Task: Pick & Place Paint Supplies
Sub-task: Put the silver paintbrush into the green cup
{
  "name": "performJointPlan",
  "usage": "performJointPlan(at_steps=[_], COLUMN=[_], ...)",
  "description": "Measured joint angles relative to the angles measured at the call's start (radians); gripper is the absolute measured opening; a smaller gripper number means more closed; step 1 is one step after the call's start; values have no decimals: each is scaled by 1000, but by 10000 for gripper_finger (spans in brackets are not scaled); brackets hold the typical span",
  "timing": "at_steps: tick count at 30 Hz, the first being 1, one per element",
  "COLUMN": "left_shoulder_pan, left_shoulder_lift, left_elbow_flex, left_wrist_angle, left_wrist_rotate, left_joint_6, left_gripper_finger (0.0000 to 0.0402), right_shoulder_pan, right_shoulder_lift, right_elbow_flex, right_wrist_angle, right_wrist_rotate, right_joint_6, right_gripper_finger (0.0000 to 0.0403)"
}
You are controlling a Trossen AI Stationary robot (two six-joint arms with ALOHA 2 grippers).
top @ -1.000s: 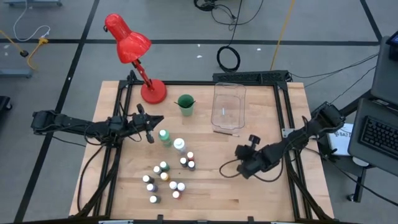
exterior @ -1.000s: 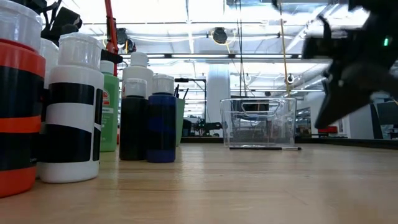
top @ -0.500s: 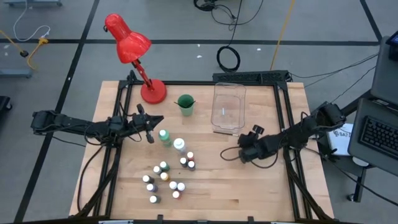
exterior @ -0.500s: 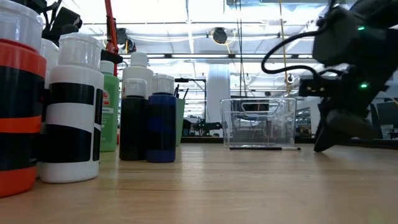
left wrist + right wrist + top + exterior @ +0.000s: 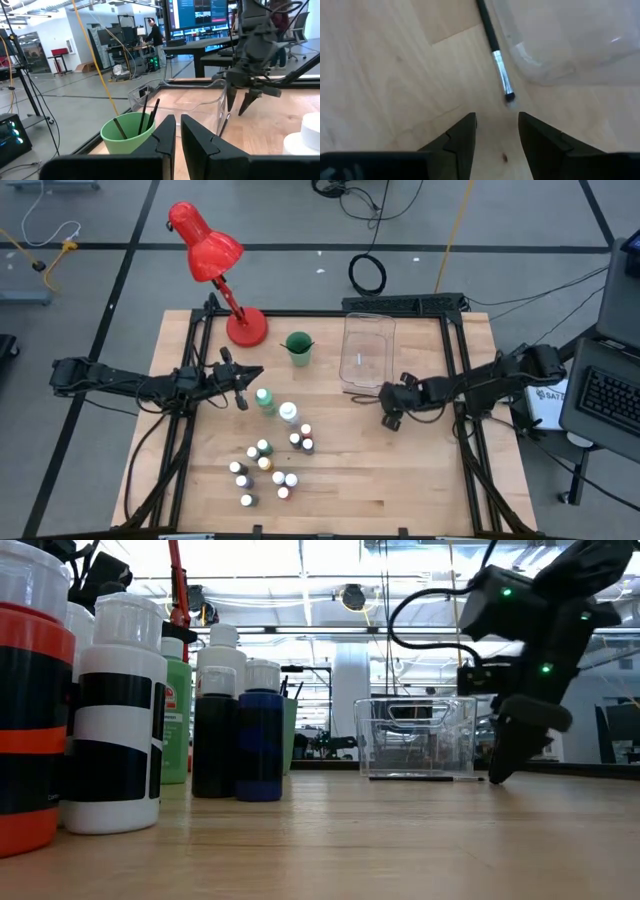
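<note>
A thin dark-handled brush [image 5: 495,50] lies flat on the wood beside the near wall of the clear bin [image 5: 367,350]. My right gripper [image 5: 497,125] hovers open just above the table, slanting down, its fingers straddling the spot just short of the brush's bristle tip [image 5: 509,96]; it touches nothing. It also shows in the low view, right gripper [image 5: 496,772], next to the brush [image 5: 425,778]. My left gripper [image 5: 250,375] waits shut and level at the table's left. Small white-capped paint bottles [image 5: 265,465] stand in a cluster, with a taller green bottle [image 5: 264,400] and a white one [image 5: 288,414] beside them.
A green cup [image 5: 297,347] holding brushes stands left of the bin. A red desk lamp [image 5: 215,265] sits at the far left corner. Bare wood lies between the bottle cluster and the right arm. People and desks show in the room beyond.
My right gripper has swung from the near right part of the table toward the far edge and down, ending low over the brush's tip beside the bin. The brush, the bottles and my left arm have stayed put.
</note>
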Motion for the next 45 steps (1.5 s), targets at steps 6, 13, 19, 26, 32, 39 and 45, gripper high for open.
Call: performJointPlan(at_steps=[6,13,19,26,32,39,45], left_shoulder_pan=[0,0,0,0,0,0,0], left_shoulder_lift=[0,0,0,0,0,0,0], left_elbow_flex=[0,0,0,0,0,0,0], left_wrist_angle=[0,0,1,1,1,1,1], left_wrist_rotate=[0,0,0,0,0,0,0], left_joint_6=[-2,-2,-2,-1,-1,-1,-1], left_gripper_finger=[33,33,33,33,33,33,33], right_shoulder_pan=[-78,-90,-90,-87,-35,58,129], right_shoulder_lift=[0,-3,-2,-1,0,0,1], right_elbow_flex=[-7,-61,-93,-99,-100,-101,-101], right_wrist_angle=[34,157,209,184,129,62,75], right_wrist_rotate=[-48,-68,-82,-182,-208,-192,-189], right_joint_6=[-41,-76,-98,-82,-17,75,105], right_gripper_finger=[144,130,103,43,7,3,2])
